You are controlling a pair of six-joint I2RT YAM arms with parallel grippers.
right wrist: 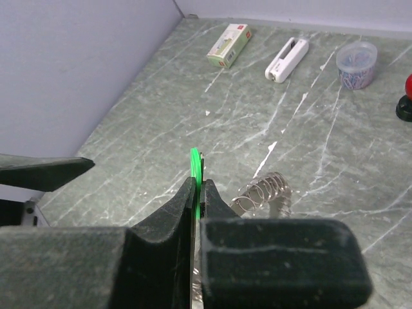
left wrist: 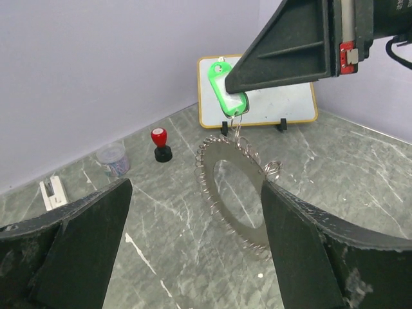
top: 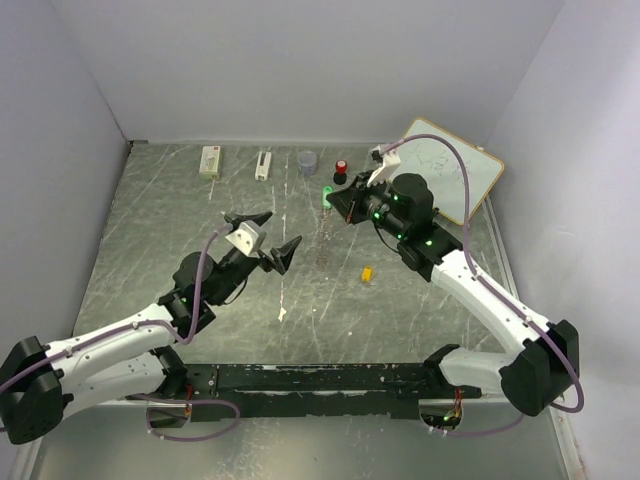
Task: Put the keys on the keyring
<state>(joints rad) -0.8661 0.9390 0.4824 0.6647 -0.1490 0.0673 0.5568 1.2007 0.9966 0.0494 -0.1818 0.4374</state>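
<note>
— Where was the green key [left wrist: 225, 89]?

— Up off the table [top: 150, 230], nipped in the right gripper [right wrist: 198, 193]. Its fingers were pressed together on the tag's lower end. From the left wrist the key's long axis ran nearly upright, leaning a touch, with the free end pointing up towards the whiteboard [left wrist: 283, 103].

— And the keyring [left wrist: 239, 193]?

— Straight beneath that key, standing on edge and tilted, its open face turned to the left wrist camera. A thin wire loop sat between the key and the ring's top. Whether the ring's bottom touched the table, I couldn't tell. From above it showed only edge-on, a faint streak running from the far side towards the near side.

— Left gripper [top: 272, 236]?

— Fingers spread wide, holding nothing, just beside the ring on its left and pointing at it, so the ring showed between the two fingers.

— The yellow key [top: 367, 272]?

— Flat on the table, well apart from the ring, off to its right near the right arm's forearm. It was too small to read its axis.

— Anything behind?

— A red-topped knob [left wrist: 160, 144] and a small cup [left wrist: 113, 156], both well apart from the ring.
</note>
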